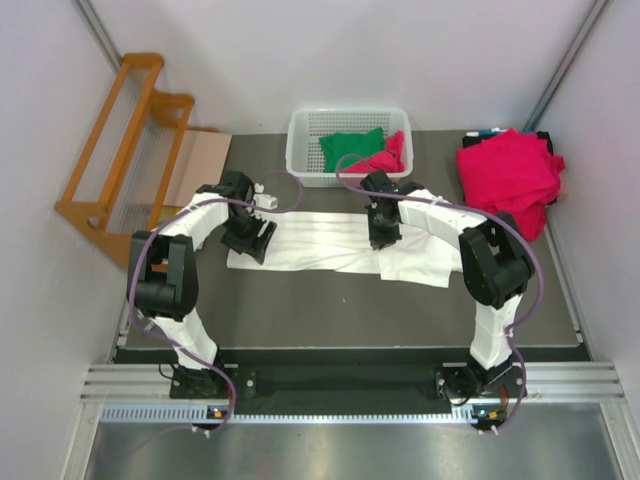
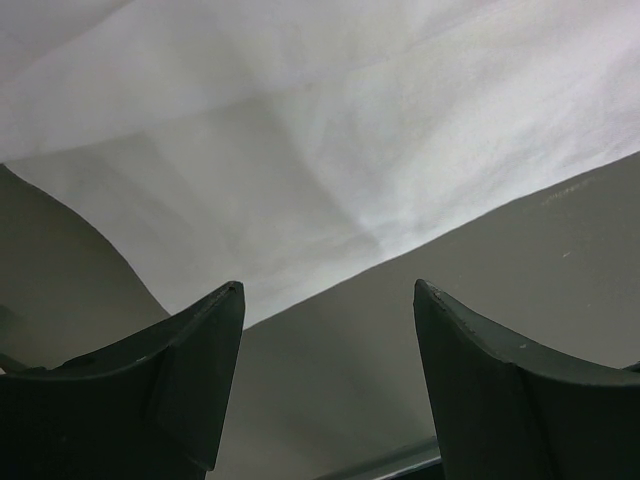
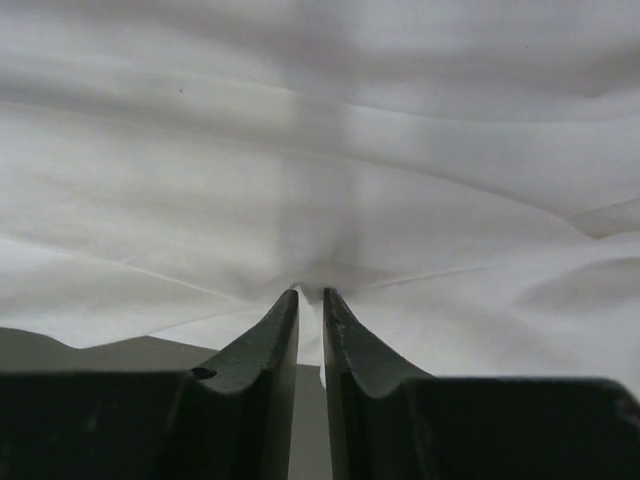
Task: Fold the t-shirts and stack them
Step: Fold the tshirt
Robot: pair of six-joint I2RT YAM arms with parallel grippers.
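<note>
Folding step on the large white cloth t-shirt [image 1: 320,242], which lies as a long band across mid dark table [image 1: 330,315]. Right gripper [image 3: 310,300] jaws near-closed, pinching a ridge of white cloth. Left gripper [image 2: 328,292] jaws wide, nothing held, over the shirt's edge. Next, imo: left must clamp that hem, then both lift & fold together. Crimson-pink shirt pile [image 1: 508,175] far right, green shirt [image 1: 350,148] in white plastic lattice basket [image 1: 298,150].

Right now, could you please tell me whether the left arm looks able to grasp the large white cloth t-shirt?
Probably yes: the left gripper is open, just short of the edge of the large white cloth t-shirt, with only dark table between them.
</note>
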